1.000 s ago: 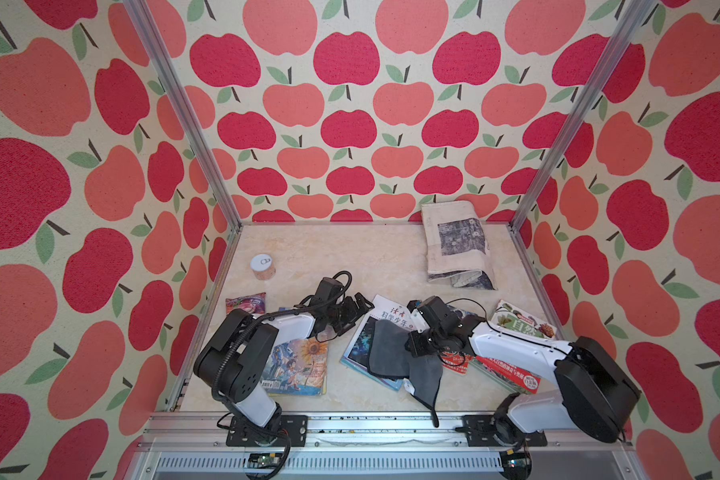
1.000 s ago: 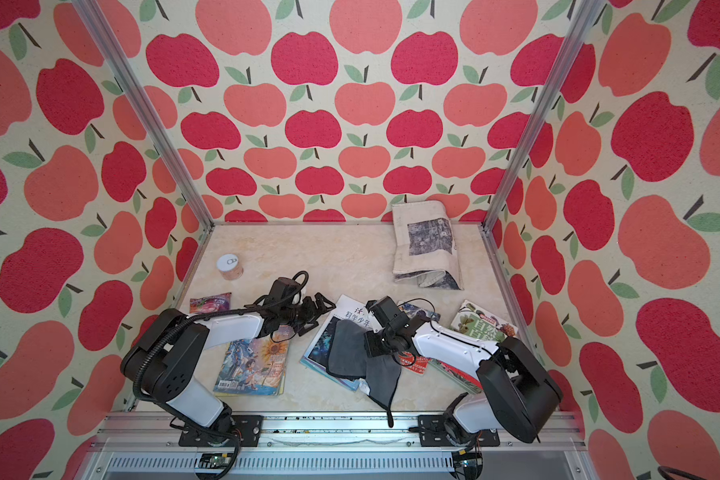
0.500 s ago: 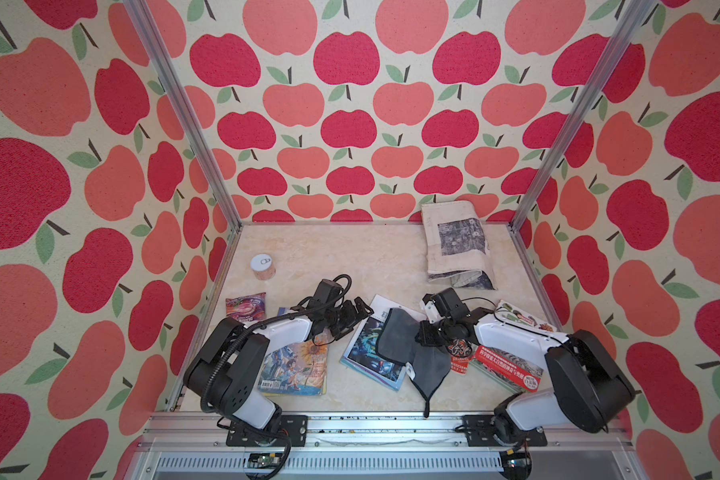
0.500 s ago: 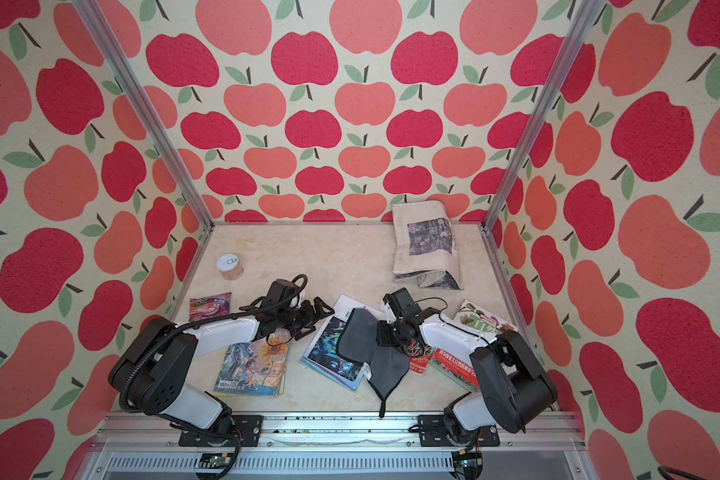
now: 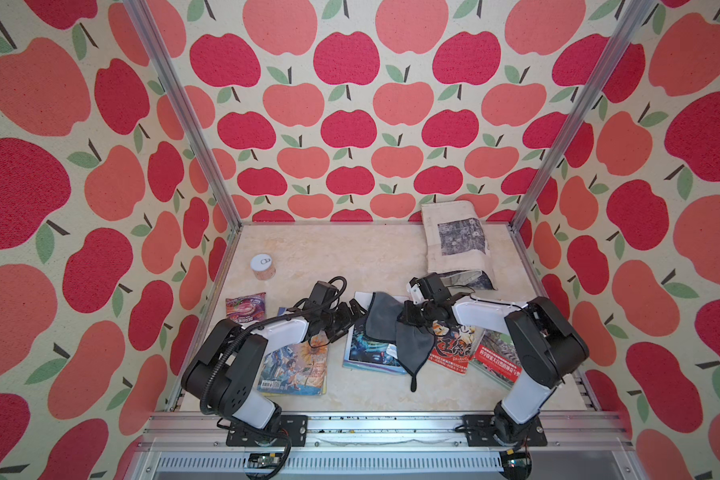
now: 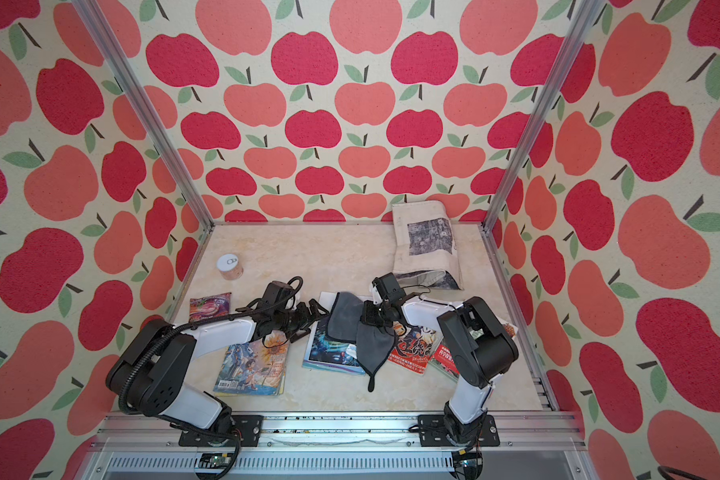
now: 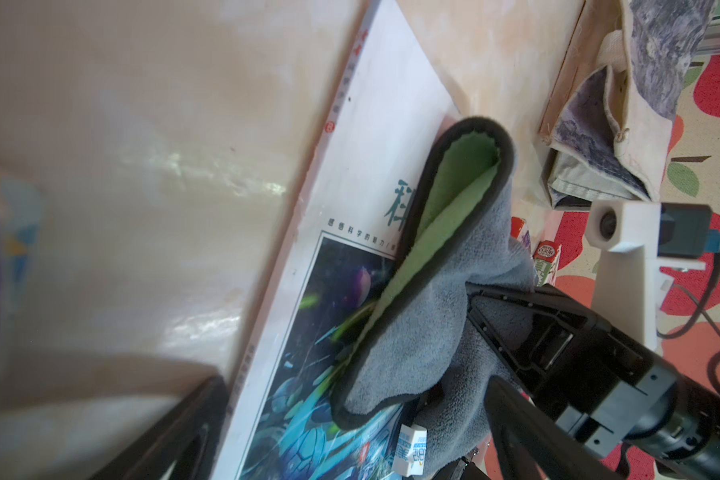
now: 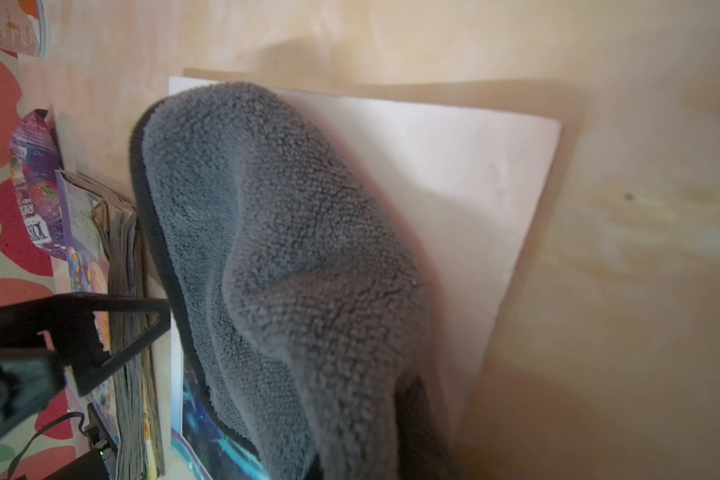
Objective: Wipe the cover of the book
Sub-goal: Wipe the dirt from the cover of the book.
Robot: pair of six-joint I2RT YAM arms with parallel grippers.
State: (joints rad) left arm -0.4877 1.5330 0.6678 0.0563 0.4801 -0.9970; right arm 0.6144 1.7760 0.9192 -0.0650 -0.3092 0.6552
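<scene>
Draping cloth (image 5: 381, 321) on book (image 5: 362, 353); can (image 5: 262, 268) lidded.

On the book (image 5: 366, 353) you cannot see the cover's middle: the grey cloth (image 5: 381, 322) lies over it in both top views. The right end effector (image 5: 406, 318) has its fingertips buried in the folds. Your right arm (image 5: 487, 309) hides part of the red-banded book (image 5: 495, 359).

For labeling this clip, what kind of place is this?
Probably a robot data-collection booth: apple-print walls on aluminium posts, two arms bolted to a front rail, assorted books on the tabletop.
</scene>
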